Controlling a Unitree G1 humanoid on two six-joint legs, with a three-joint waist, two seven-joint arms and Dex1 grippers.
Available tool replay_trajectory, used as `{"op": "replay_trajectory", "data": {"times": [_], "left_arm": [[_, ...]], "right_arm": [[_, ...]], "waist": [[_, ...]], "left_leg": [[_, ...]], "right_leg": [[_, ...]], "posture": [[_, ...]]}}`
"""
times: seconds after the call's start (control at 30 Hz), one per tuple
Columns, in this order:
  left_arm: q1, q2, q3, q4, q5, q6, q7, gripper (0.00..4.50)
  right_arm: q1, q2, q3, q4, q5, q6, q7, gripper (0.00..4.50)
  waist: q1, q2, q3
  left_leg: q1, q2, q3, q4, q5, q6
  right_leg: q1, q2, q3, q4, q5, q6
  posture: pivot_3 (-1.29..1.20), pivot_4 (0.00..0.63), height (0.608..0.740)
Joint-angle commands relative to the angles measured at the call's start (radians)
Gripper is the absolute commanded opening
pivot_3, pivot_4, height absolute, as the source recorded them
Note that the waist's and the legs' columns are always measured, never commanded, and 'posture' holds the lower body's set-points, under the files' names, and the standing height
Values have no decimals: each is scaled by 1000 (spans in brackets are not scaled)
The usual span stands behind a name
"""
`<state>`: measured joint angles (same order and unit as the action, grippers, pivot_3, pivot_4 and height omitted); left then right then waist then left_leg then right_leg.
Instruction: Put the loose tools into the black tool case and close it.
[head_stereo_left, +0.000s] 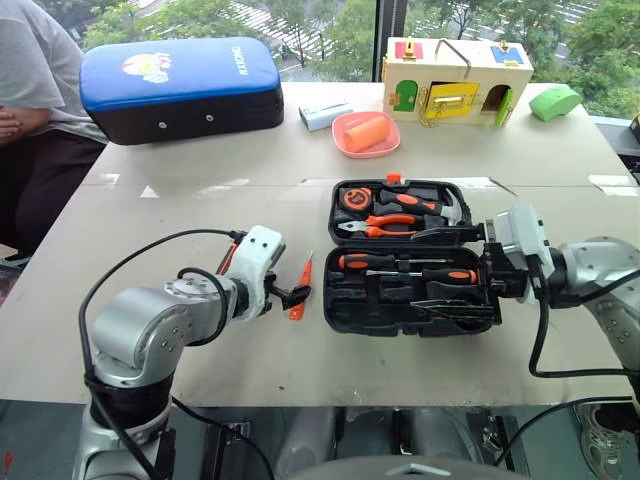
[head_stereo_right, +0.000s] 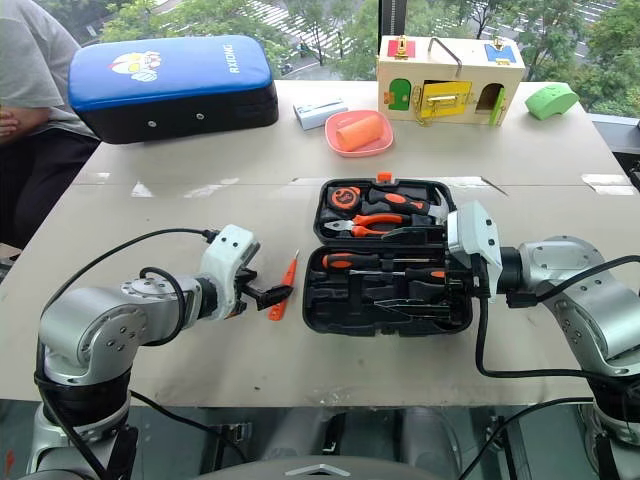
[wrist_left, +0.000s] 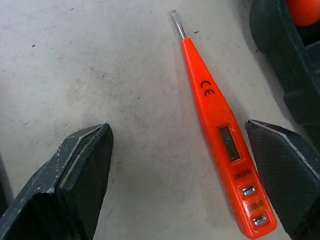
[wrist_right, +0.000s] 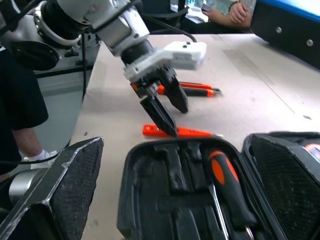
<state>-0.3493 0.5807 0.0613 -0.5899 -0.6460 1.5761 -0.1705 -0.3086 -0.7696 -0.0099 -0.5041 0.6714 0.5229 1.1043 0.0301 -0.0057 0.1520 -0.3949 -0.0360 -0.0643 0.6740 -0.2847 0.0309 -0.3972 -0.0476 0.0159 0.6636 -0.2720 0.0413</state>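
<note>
Both grippers' fingers gape wide, empty; tester screwdriver reads "CE".

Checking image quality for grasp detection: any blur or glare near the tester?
Left wrist view: slim orange tester screwdriver sharp, soft shadow, no glare. Right wrist view: left tool and tester readable, near fingers soft. Head views: even daylight, bright window behind.

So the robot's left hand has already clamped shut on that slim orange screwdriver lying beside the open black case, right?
Not quite. The left hand is open, not clamped: in the left wrist view its two fingers stand apart on either side of the slim orange screwdriver, which lies flat on the table. The rest holds: it lies beside the open black case.
</note>
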Motion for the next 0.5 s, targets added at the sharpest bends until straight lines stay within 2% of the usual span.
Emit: {"op": "replay_trajectory", "data": {"times": [0.03,0.07,0.13,0.47,0.5], "left_arm": [[0,-24,-43,53,7,11,-35,3746],[-4,-28,-43,55,7,17,-41,3268],[-8,-24,-49,56,9,26,-52,3129],[7,73,-74,55,23,1,-136,3129],[6,77,-75,56,22,-2,-143,2612]], "right_arm": [[1,-15,-32,-29,17,-3,-5,4500],[2,-15,-31,-30,17,-4,-6,4500],[1,-16,-30,-34,19,-4,-9,4500],[12,-13,-13,-41,3,-20,-13,4500],[14,-13,-10,-41,-1,-23,-12,4500]], "waist": [[2,1,-1],[2,1,-1],[7,2,-2],[-2,2,-2],[-5,2,-2]], "left_leg": [[0,0,0,0,0,0],[0,0,0,0,0,0],[0,0,0,0,0,0],[0,0,0,0,0,0],[0,0,0,0,0,0]], "right_leg": [[0,0,0,0,0,0],[0,0,0,1,0,0],[0,0,0,1,0,0],[0,0,0,0,0,0],[0,0,0,0,0,0]], "posture": [[0,150,735],[0,150,735],[0,150,735],[0,150,735],[0,150,735]]}}
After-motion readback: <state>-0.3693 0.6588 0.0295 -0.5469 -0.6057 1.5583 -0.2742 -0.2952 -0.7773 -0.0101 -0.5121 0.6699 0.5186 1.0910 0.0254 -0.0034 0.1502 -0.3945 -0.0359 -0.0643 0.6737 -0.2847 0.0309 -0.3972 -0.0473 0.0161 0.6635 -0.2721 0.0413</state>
